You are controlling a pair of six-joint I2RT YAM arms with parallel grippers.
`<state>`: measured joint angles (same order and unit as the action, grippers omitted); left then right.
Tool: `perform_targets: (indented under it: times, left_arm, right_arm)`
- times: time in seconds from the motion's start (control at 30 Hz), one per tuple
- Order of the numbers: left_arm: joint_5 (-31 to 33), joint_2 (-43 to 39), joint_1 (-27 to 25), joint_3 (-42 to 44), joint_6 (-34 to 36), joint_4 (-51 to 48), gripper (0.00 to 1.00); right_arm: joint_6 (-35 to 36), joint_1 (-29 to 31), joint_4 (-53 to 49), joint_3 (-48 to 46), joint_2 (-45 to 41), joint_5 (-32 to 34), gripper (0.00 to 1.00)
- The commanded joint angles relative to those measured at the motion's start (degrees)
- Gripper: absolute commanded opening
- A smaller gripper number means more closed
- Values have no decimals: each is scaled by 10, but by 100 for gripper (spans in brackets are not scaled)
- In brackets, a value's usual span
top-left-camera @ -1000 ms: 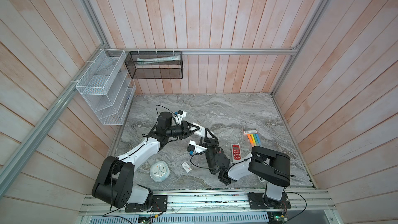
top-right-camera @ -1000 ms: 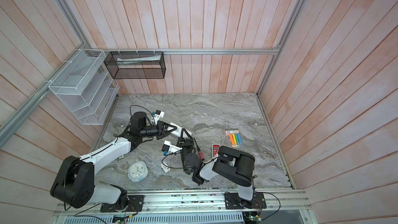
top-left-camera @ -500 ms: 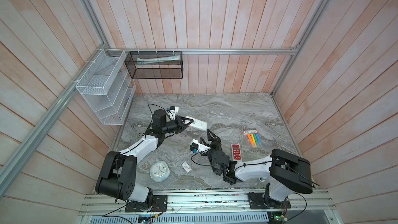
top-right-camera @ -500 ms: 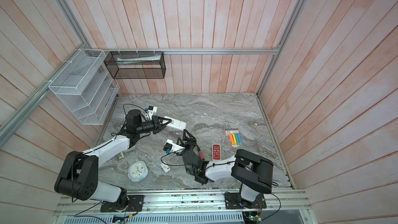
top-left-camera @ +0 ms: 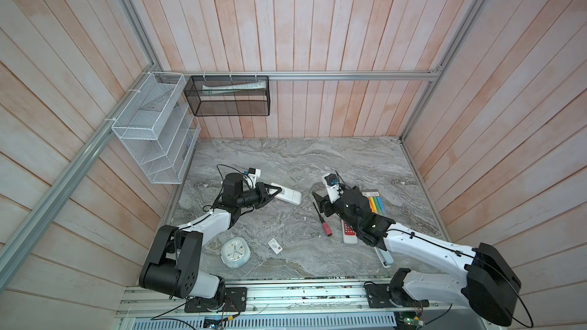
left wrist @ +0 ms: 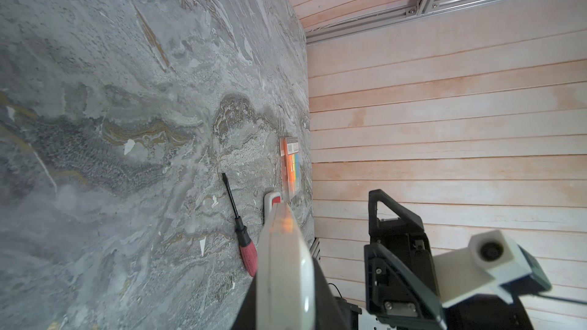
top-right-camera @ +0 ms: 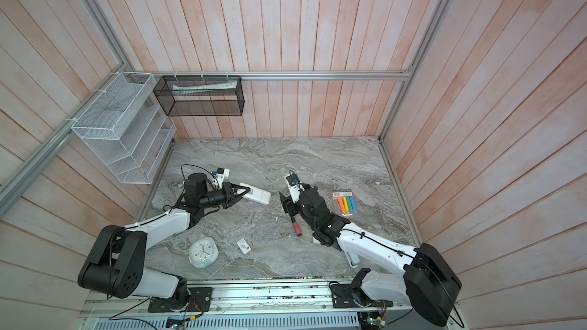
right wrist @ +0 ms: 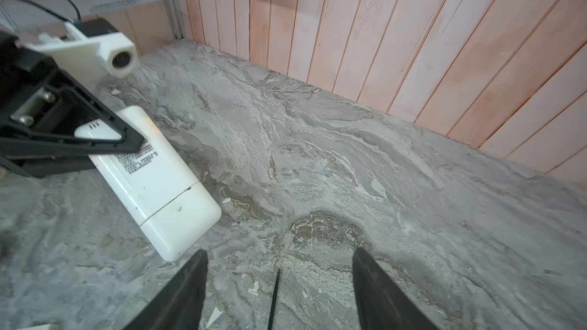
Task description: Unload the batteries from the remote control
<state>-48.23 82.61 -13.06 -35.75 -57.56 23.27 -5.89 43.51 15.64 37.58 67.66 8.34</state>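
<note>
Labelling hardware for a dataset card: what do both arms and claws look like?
White shells, black joints and thin black cables on the left arm and right arm. Black triangular left claw and right claw, white camera housing on each.

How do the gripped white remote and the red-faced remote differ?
The plain white remote is clamped by the left gripper; the red-faced white remote lies loose on the marble table. The plain one shows its labelled back, the red-faced one its keypad. Both are white.

Lab cell: plank walls (top-left-camera: pixel 317 26), aluminium frame (top-left-camera: pixel 349 75)
</note>
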Motion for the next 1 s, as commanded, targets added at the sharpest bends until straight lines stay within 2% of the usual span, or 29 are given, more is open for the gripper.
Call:
perform_targets:
  times: [0.0,0.1,0.4,0.53,0.8,0.97]
  left_arm:
    - [-16,-28,3,13,17,57,3]
    - [-21,-41,3,23,11,84,3]
    - [-14,-64,3,35,-48,150,3]
    - [-18,-64,2,34,-84,189,3]
    - [-17,-80,1,28,-107,189,4]
    - [-8,-83,1,29,-131,188,3]
  right_arm:
    - [-151,-59,-62,23,-3,-200,73]
    - [-214,-95,-41,27,7,-281,74]
    - [-349,-108,-4,67,33,-313,73]
    - [-379,-110,7,93,54,-337,71]
    - [-398,-108,11,133,118,-390,57]
    - [-409,-105,23,141,143,-421,55]
